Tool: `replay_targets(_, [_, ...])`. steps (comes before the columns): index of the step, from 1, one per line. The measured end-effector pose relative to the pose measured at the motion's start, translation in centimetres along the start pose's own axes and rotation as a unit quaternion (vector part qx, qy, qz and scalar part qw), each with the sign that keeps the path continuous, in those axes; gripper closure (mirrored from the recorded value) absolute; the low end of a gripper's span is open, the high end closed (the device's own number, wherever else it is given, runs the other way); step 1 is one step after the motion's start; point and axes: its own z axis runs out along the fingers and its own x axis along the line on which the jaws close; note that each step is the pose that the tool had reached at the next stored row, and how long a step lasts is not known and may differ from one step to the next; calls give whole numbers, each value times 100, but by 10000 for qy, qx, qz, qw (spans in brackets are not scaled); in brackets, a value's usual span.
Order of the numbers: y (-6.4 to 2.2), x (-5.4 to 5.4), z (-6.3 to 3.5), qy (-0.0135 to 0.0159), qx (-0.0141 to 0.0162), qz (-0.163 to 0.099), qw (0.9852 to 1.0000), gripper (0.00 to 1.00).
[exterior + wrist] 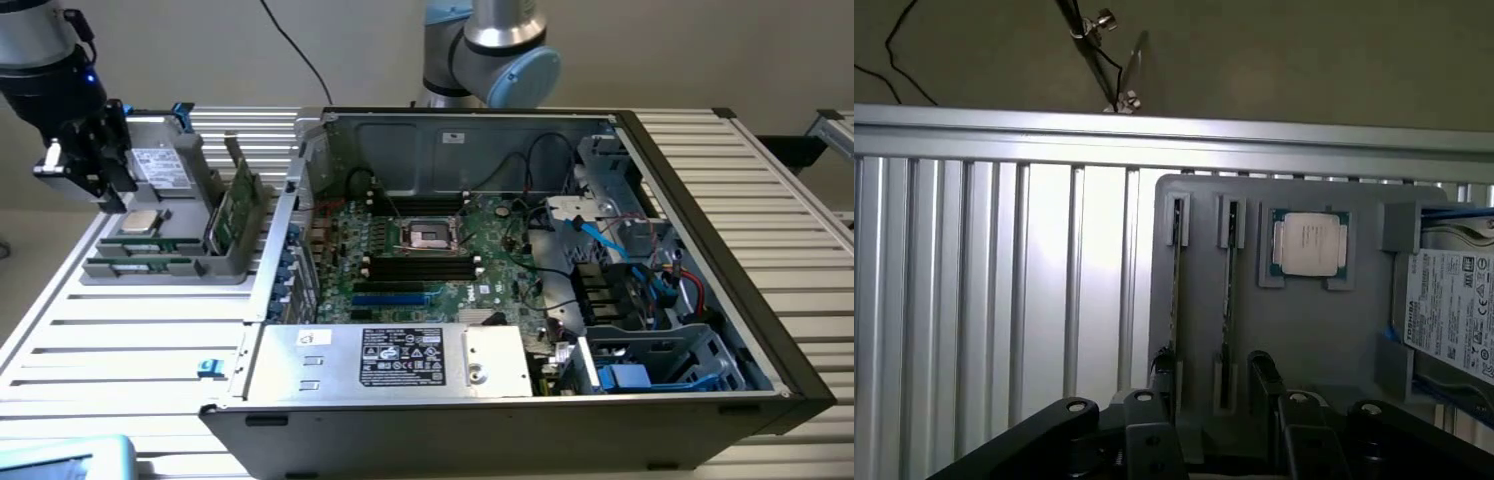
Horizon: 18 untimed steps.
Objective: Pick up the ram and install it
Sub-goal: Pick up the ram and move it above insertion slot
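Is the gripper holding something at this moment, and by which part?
Nothing is held. The gripper is open above the grey holder, and the ram stands in its slot there.

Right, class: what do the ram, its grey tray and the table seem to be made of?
Ram: green circuit board, probably laminate, dull finish. Grey tray: likely plastic, matt with uniform colour. Table: looks like aluminium, with pale ribbed slats catching the light.
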Motion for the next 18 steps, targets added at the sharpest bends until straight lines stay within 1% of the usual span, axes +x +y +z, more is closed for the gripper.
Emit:
replay_targets(7, [-10,31,127,0,0,2,10000,57])
replay_targets(14, [-64,74,250,0,0,3,10000,57])
replay_targets(18, [-69,116,322,0,0,5,10000,57])
